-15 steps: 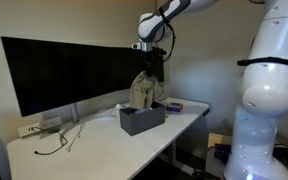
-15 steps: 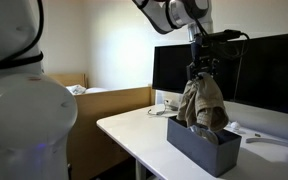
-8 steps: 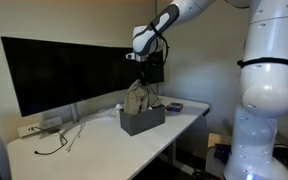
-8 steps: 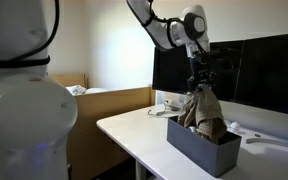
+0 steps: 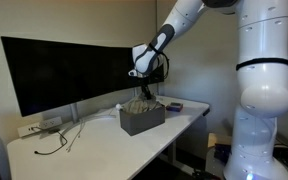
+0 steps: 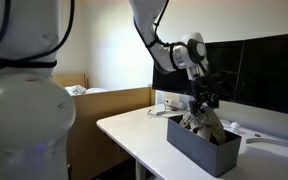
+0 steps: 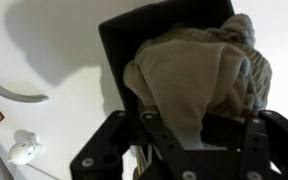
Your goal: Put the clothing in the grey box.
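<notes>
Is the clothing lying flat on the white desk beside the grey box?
No, the clothing is bunched inside the grey box, beneath the gripper.

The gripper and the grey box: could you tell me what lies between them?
The clothing, bunched beneath the gripper into the grey box, in both exterior views.

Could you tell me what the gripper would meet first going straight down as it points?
Below the gripper, probably the clothing bunched in the grey box; depth is unclear.

No readable text anywhere: monitor [image 5: 64, 72] is dark, grey box [image 5: 142, 119] is plain, and nothing legible shows on the worktop [image 5: 94, 140] in any view.
</notes>
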Motion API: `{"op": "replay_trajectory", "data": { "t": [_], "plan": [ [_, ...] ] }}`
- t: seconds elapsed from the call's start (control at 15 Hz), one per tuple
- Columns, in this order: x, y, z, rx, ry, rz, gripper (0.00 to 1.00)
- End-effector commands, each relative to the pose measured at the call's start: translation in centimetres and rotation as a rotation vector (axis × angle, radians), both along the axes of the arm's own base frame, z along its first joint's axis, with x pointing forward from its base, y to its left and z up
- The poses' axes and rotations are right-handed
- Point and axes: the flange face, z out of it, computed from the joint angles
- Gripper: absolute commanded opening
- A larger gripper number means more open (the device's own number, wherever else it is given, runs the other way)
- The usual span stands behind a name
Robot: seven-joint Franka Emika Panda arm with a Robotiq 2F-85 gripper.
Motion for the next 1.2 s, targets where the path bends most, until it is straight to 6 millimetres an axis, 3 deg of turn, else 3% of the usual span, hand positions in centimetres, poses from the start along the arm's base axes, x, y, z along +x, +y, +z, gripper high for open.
{"op": "replay_trajectory", "data": {
  "t": [0.0, 0.27, 0.33, 0.67, 0.87, 0.93, 1.0, 1.13],
  "plan": [
    [-1.9, -0.6, -4.4, -0.056, 0.003, -0.019, 0.06],
    [-3.6, -1.1, -9.8, -0.108, 0.05, -0.046, 0.06],
    [-2.4, -0.3, -10.3, -0.122, 0.059, -0.047, 0.06],
    [-4.0, -1.0, -14.2, -0.137, 0.115, -0.065, 0.06],
    [-4.2, -1.3, -14.9, -0.146, 0.123, -0.058, 0.05],
    [-4.2, -1.3, -14.9, -0.153, 0.111, -0.057, 0.29],
    [-2.9, -0.2, -12.3, -0.152, 0.078, -0.034, 0.3],
    [-4.2, -0.8, -10.5, -0.149, 0.053, -0.012, 0.38]
  ]
}}
